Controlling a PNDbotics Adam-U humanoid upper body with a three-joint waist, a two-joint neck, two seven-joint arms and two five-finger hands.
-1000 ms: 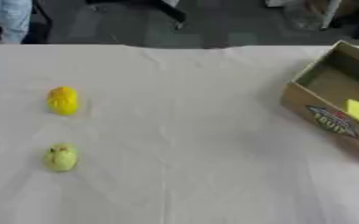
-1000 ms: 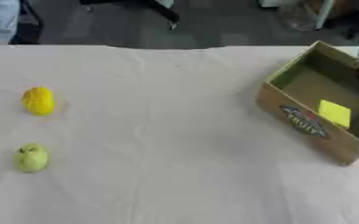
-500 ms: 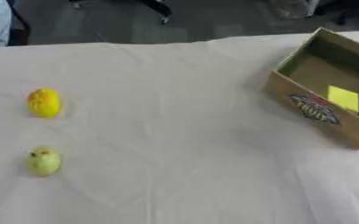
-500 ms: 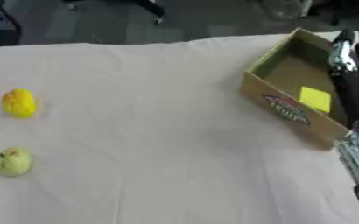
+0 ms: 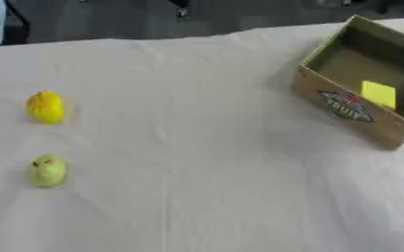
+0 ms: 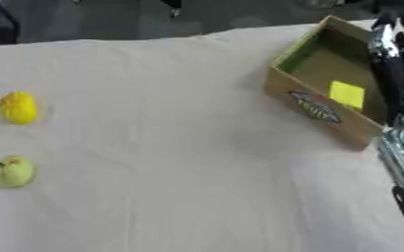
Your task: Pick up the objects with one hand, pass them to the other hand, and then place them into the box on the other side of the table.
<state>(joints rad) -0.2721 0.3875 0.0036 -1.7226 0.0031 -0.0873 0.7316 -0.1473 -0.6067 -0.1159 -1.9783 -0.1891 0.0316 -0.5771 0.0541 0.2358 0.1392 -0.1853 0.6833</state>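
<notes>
Fingers first: we are seeing none on the left side, the left hand lying out of both views. Going left to right, the yellow fruit and the green fruit are sitting near the left edge of the counter, the yellow one farther from us, the green one nearer, each standing roughly upright and apart from the other. Both lie well apart from the cardboard box at the far right, which is holding a yellow note. We are judging the left arm nearer the fruit. Right arm is showing at the right edge; its fingers we cannot tell.
</notes>
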